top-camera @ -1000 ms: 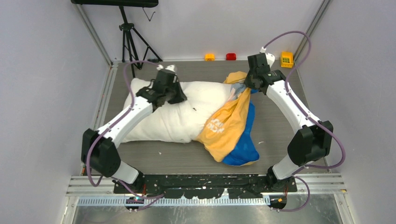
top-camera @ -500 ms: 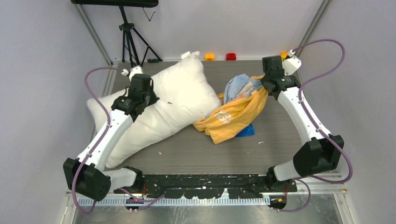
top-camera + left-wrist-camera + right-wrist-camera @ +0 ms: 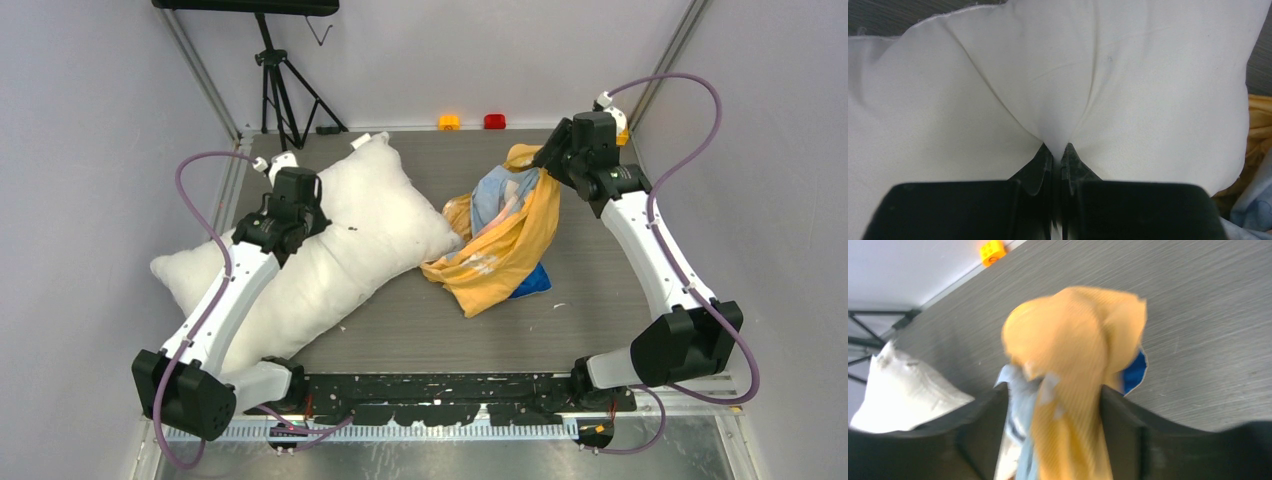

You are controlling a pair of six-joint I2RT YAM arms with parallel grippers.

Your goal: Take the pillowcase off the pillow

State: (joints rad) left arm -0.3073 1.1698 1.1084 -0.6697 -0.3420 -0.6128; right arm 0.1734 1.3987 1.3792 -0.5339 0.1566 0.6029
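The white pillow (image 3: 350,240) lies slantwise on the left half of the table, fully out of the pillowcase. My left gripper (image 3: 312,213) is shut on a pinch of the pillow's fabric (image 3: 1098,75), the cloth pulled into a fold at the jaw tips (image 3: 1057,148). The orange-yellow pillowcase (image 3: 505,240), with pale blue and blue parts showing, is heaped at the centre right, its top end drawn up to my right gripper (image 3: 548,165). There the jaws stand wide apart (image 3: 1053,390), and the blurred pillowcase (image 3: 1073,345) hangs loose between the fingers. One pillow corner (image 3: 903,390) shows at the left of the right wrist view.
A small orange-yellow block (image 3: 449,122) and a red block (image 3: 494,121) sit at the table's far edge; the orange-yellow block (image 3: 992,251) also shows in the right wrist view. A black tripod (image 3: 275,80) stands behind the far left corner. Grey walls close both sides.
The left arm has swung the pillow left and nearer, free of the pillowcase. The right gripper lifted the pillowcase's end a little, and is now opening its jaws.
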